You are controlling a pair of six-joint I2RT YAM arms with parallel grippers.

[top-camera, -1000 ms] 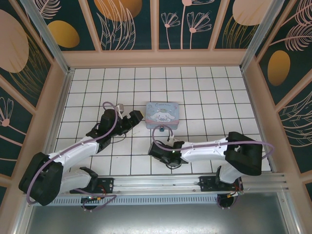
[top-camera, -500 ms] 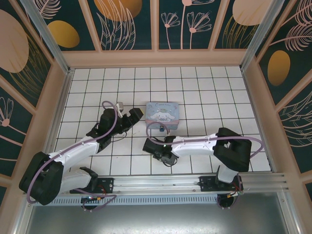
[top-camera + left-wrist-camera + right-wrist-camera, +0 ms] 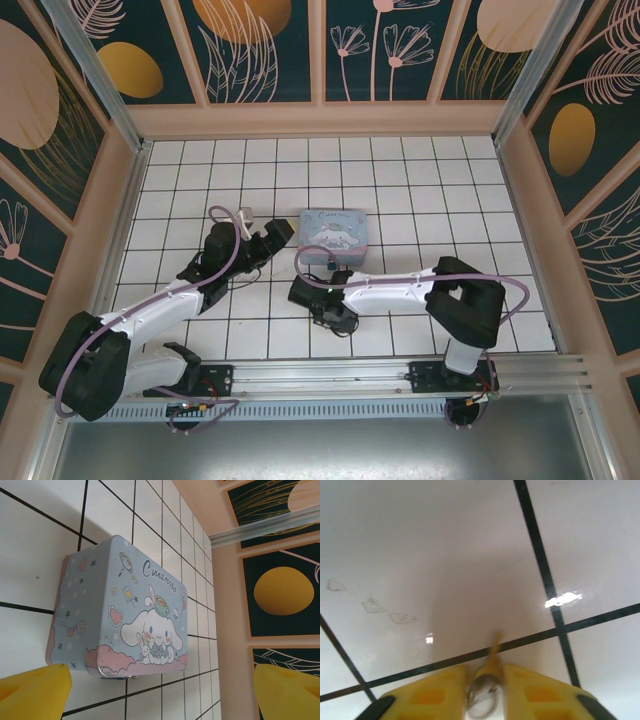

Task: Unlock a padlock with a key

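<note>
Left of surface centre: my left gripper (image 3: 161,692) hovering spread wide, facing tin (image 3: 125,605), likely readying to steady it. Padlock (image 3: 329,263) apparently sitting at tin's near side. Toward surface's near edge: my right gripper (image 3: 485,680) pinching key (image 3: 492,660), blade pointing outward for insertion.

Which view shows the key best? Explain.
Right wrist: the key sits close-up, pinched in the right gripper. Top external: too small to make out. Left wrist faces the cartoon tin.
</note>
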